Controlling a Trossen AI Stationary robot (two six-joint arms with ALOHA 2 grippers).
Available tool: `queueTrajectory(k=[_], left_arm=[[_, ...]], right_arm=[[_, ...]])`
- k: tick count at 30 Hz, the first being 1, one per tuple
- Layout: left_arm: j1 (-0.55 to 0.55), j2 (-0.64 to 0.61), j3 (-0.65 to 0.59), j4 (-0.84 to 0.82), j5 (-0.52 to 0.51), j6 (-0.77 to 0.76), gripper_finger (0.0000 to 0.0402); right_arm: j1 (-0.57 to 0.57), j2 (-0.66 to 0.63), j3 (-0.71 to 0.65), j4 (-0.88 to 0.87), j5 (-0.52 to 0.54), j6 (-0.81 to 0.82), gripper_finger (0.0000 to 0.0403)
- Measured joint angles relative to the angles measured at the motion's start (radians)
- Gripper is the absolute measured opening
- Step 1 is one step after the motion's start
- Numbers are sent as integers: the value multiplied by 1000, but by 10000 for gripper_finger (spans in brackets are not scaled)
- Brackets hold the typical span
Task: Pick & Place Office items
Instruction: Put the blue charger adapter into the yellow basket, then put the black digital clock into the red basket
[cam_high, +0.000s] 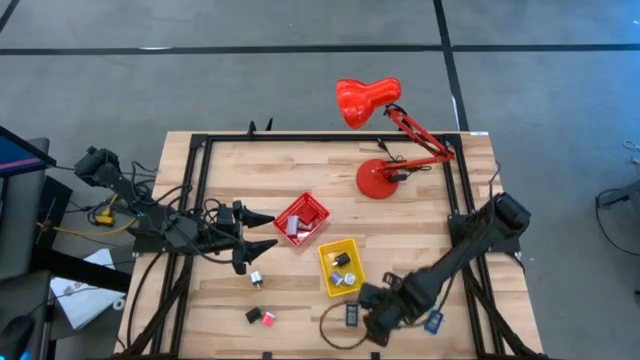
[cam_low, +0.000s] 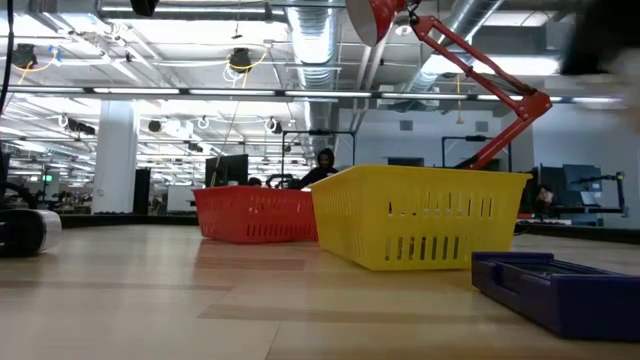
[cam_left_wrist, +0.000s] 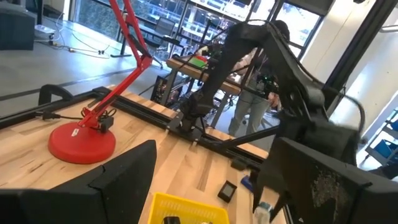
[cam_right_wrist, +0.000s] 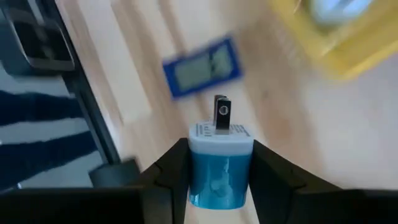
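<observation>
The right gripper, beside the near corner of the yellow tray, clamps a small blue-and-white plug adapter with a smooth blocky body and metal prongs, which both wrist views show, with a flat blue rectangle lying on the wood just past it. Left of the yellow tray, the left gripper hovers with its fingers spread wide beside the red tray. Farther back stands the glossy red lamp with its round base.

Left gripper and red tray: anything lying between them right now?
No. In the high view, bare wood separates the left gripper from the red tray; the small white piece lies nearer the front edge.
</observation>
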Motion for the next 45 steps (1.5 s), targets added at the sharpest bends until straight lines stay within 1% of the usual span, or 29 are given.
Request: queueTrajectory(k=[3, 6, 11, 15, 20, 22, 27, 30, 33, 36, 41, 45], left_arm=[[0, 0, 0, 0, 0, 1, 324], [0, 0, 0, 0, 0, 1, 324], [0, 0, 0, 0, 0, 1, 324], [0, 0, 0, 1, 0, 1, 324], [0, 0, 0, 0, 0, 1, 324], [0, 0, 0, 1, 0, 1, 324], [0, 0, 0, 0, 0, 1, 324], [0, 0, 0, 0, 0, 1, 324], [0, 0, 0, 0, 0, 1, 324], [0, 0, 0, 0, 0, 1, 324], [0, 0, 0, 0, 0, 1, 324], [0, 0, 0, 0, 0, 1, 324]], right_arm=[[-61, -41, 0, -31, 45, -64, 120], [-134, -53, 0, -28, 68, -151, 120], [-247, -45, 0, 51, 69, -305, 120], [-305, -42, 0, 96, 73, -396, 120], [-354, -42, 0, 104, 68, -429, 123], [-364, -42, 0, 104, 67, -428, 148], [-369, -42, 0, 104, 65, -425, 247], [-372, -42, 0, 104, 65, -404, 282], [-373, -42, 0, 67, 62, -393, 294], [-349, -69, -1, -25, 58, -406, 297], [-263, -147, 0, -167, 66, -428, 298], [-173, -200, 0, -241, 120, -403, 298]])
